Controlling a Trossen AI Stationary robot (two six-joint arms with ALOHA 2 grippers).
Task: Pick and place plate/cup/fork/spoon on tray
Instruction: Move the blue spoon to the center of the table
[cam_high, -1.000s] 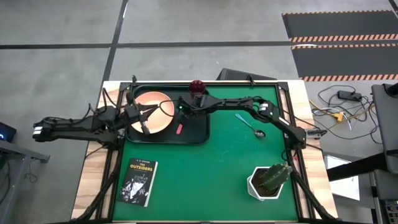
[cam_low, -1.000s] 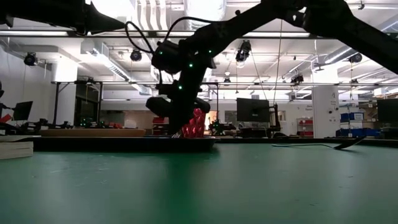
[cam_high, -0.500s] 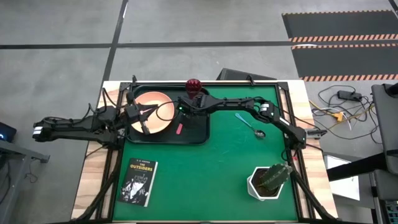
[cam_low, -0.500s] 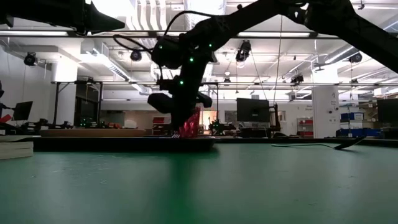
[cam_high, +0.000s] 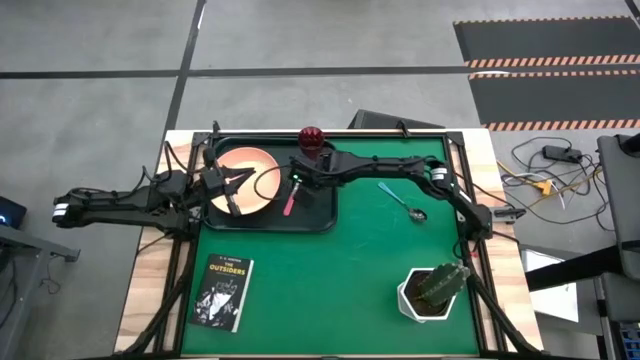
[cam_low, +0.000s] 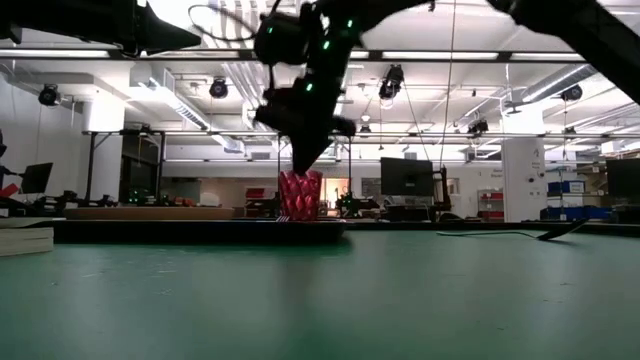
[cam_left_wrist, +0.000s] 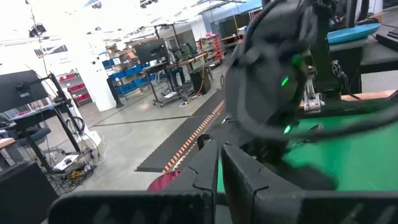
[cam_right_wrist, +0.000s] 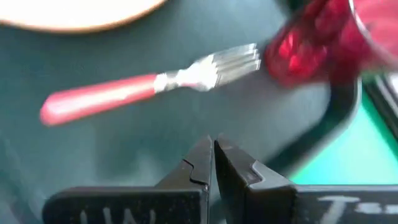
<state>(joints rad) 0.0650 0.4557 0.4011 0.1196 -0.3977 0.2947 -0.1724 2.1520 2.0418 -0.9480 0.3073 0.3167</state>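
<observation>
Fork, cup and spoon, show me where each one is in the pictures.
fork (cam_right_wrist: 99, 96), right wrist view, on its pink handle.
cup (cam_low: 300, 194), low view, on its red side wall.
spoon (cam_high: 401, 199), high view, on its blue handle.

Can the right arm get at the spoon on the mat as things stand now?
Probably yes. The spoon lies alone on the bare green mat, outside the tray, on the right arm's own side. The right gripper, shut and empty, hangs over the tray.
</observation>
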